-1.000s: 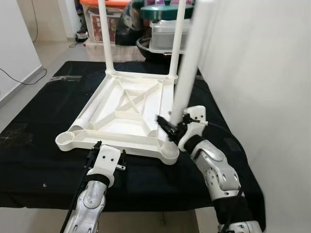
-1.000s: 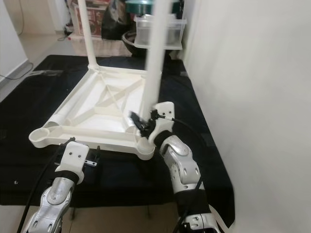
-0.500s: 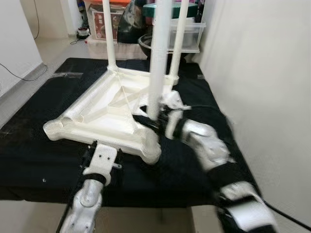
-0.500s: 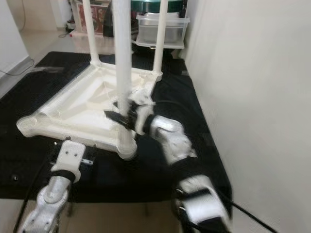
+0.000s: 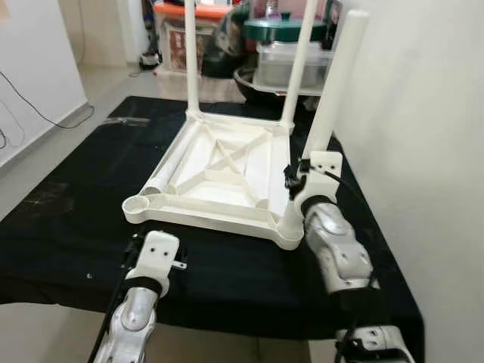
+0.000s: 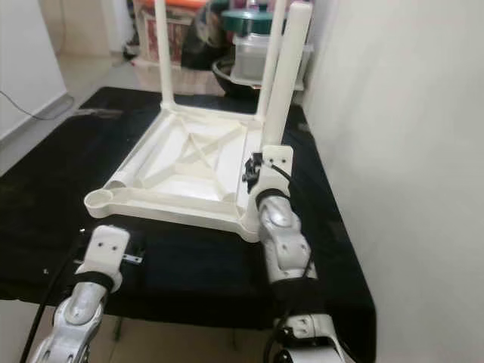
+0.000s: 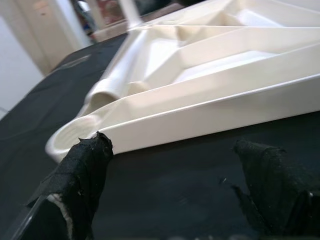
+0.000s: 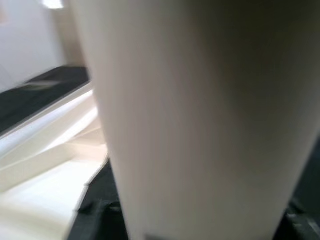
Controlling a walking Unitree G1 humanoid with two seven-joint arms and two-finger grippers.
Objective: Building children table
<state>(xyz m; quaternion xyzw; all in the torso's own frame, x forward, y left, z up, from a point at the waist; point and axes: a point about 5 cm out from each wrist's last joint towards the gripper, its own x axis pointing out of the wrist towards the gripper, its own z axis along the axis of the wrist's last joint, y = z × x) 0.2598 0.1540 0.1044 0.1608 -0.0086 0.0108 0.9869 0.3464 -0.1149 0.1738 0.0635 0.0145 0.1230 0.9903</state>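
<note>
Table [image 5: 219, 174], white plastic, lies upside down on the black counter [image 5: 68, 227], two far legs upright. The right gripper [image 5: 296, 175] holds a third leg [image 5: 333, 83] upright at the near right corner, jaws clamped on it. The left gripper [image 7: 170, 195] is low down before the near edge, jaws wide. Bins [image 5: 283, 60] stand behind. Half a second ago the leg leaned further left.
</note>
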